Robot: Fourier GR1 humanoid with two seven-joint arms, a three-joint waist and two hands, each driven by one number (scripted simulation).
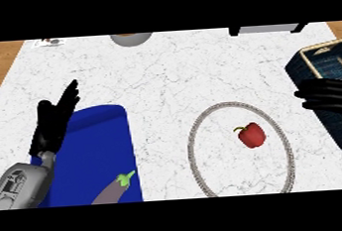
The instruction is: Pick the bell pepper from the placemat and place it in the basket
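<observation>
A red bell pepper (251, 135) with a green stem lies on the counter inside a round, grey-rimmed placemat (197, 135), a little right of its middle. A dark woven basket (324, 61) stands at the right edge. My right hand (325, 100) hovers over the basket's near-left rim with its fingers stretched out to the left, open and holding nothing, about a hand's width right of the pepper. My left hand (55, 122) rests open at the left, fingers up.
A blue mat (95, 142) lies at the lower left with a purple eggplant (114, 189) on its near edge. At the counter's far edge are a grey bowl (131, 38), a grey appliance (267, 29) and a small item (50, 42). A wooden floor borders the counter.
</observation>
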